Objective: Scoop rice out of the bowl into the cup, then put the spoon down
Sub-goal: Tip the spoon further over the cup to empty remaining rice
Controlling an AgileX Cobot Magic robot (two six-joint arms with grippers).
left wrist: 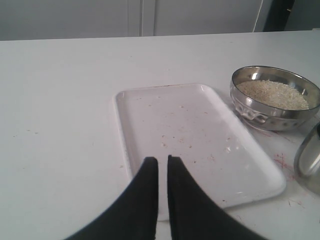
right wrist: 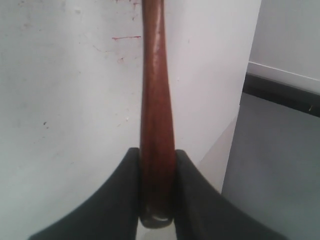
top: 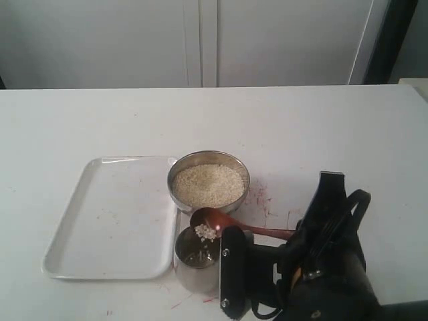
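The steel bowl (top: pixel 178 194) (left wrist: pixel 260 117) holds off-white rice (top: pixel 208 184) (left wrist: pixel 272 94) near the table's middle. Just in front of it stands the steel cup (top: pixel 194 264) (left wrist: pixel 310 157). The reddish-brown spoon (top: pixel 212 219) (right wrist: pixel 156 95) hangs tilted over the cup's mouth, and a small clump of grains (top: pixel 205 233) slides off its head. My right gripper (top: pixel 294 234) (right wrist: pixel 156 151) is shut on the spoon's handle near its end. My left gripper (left wrist: pixel 162 161) hovers in front of the tray's near edge, its fingers almost touching, with nothing between them. It is outside the exterior view.
A white rectangular tray (top: pixel 114 214) (left wrist: pixel 190 130) lies left of the bowl and cup, bare but for a few specks. Red marks (top: pixel 261 197) stain the table right of the bowl. In the right wrist view the table edge (right wrist: pixel 235 125) drops to a grey floor.
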